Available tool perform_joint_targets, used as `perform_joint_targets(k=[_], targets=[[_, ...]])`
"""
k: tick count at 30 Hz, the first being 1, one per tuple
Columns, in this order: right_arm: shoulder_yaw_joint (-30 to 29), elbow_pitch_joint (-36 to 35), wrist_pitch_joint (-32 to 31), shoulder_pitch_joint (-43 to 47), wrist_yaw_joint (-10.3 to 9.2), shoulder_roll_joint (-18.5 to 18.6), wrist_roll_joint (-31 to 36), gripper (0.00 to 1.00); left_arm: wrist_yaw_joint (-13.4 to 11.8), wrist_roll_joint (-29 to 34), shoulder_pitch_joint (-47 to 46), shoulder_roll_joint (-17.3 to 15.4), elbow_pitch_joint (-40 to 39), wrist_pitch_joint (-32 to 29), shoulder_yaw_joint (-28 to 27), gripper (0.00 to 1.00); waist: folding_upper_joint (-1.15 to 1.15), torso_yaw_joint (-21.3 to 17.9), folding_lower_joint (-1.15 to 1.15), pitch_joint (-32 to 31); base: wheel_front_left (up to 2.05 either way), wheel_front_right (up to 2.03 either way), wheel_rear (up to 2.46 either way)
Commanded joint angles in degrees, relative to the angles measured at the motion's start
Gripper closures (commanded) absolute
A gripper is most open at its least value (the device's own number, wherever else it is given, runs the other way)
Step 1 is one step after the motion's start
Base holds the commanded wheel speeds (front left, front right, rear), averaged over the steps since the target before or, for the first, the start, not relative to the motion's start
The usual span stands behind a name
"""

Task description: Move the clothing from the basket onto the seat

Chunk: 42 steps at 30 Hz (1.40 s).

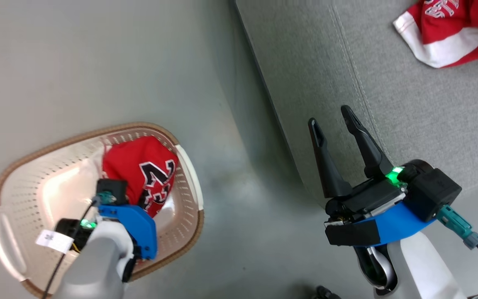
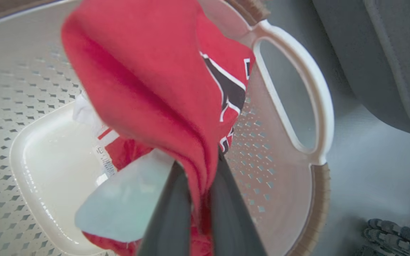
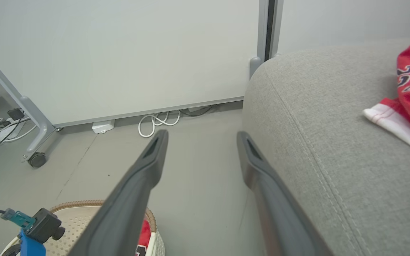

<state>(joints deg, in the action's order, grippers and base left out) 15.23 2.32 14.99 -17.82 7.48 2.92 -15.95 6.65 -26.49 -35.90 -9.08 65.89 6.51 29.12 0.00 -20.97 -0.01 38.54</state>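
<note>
Red fabric is bunching up inside the basket [image 1: 35, 154]. One jersey [image 1: 139, 166] with a black-and-white numeral is lying against the basket wall nearest the seat [image 1: 409, 108]. The left gripper [image 2: 199, 164] is reaching down into the basket, its jaws drawn narrow and pinching a fold of this jersey.

The left wrist view is bringing in closer detail: a white care label [image 2: 104, 160] with a barcode, the basket's oval handle [image 2: 320, 106], and a dark ribbed object [image 2: 390, 234] on the floor.

The right gripper [image 1: 329, 116] is hovering beside the seat's rounded edge, with its jaws spread wide and holding nothing. A second jersey [image 1: 450, 33] is lying on the seat, well apart from that gripper. Bare floor [image 1: 230, 207] is separating basket and seat.

The right wrist view is adding the room behind: a white wall panel [image 3: 119, 53], coiled white cables [image 3: 157, 122], and a castor [image 3: 36, 160] under a grey frame.
</note>
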Motion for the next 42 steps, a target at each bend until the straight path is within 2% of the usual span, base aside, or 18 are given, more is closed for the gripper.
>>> perform_joint_targets(k=[1,8,11,22,30,42], targets=[[-0.3,0.2,0.3,0.8,0.03,-0.1,0.6,0.0,0.3,0.0,0.8,0.4,0.2,0.3,0.3,1.0,0.0,2.6,0.01,-3.3,0.0,0.0,0.0],[-2.0,1.2,0.0,3.3,0.03,0.0,3.5,0.0,0.9,-1.4,3.1,3.7,0.0,1.8,2.8,1.0,0.0,7.5,0.01,-11.0,0.0,0.0,0.0],[-2.7,1.1,-0.8,4.4,0.03,0.0,4.6,0.0,0.9,-2.6,4.3,4.7,-2.0,1.8,5.6,1.0,0.0,9.7,0.01,-14.3,0.0,0.0,0.0],[-4.5,-0.9,-4.7,10.2,0.03,0.0,5.8,0.0,0.8,-9.1,6.5,5.5,-9.8,1.2,16.3,1.0,0.0,15.7,0.01,-24.1,0.0,0.0,0.0],[-5.3,-2.6,-6.8,13.1,0.03,0.0,5.9,0.0,0.8,-13.3,3.6,4.8,-16.0,1.5,24.5,1.0,0.0,18.2,0.01,-28.1,0.0,0.0,0.0],[-6.1,-4.0,-9.1,16.5,0.03,0.0,6.7,0.0,0.8,-18.3,-4.0,5.4,-19.8,5.0,29.5,1.0,0.0,19.8,0.01,-32.1,0.0,0.0,0.0]])
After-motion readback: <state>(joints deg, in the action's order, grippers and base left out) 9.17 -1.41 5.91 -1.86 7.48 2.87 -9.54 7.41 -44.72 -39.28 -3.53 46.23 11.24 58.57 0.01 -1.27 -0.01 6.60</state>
